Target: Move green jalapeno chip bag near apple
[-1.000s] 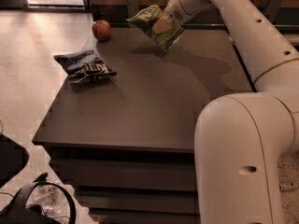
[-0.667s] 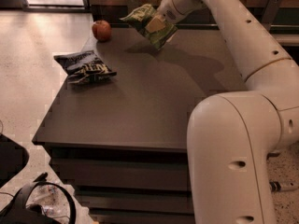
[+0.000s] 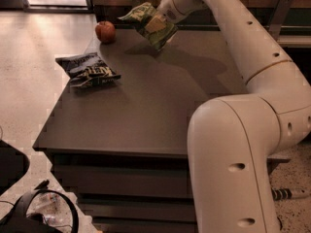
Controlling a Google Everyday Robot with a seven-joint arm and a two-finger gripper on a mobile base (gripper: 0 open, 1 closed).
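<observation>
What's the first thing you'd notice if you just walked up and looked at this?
The huge white robot arm fills the right side, reaching over the dark table. Near the far edge, its gripper holds the green jalapeno chip bag up off the tabletop, just right of the apple. A black chip bag lies flat near the left edge.

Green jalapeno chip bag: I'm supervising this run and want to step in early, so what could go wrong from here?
The gripper, above the far side of the table, holds the green jalapeno chip bag in the air, tilted; the crinkly bag might slip out before placement. The apple sits close to a far corner, so a bump from the bag could roll it off.
</observation>
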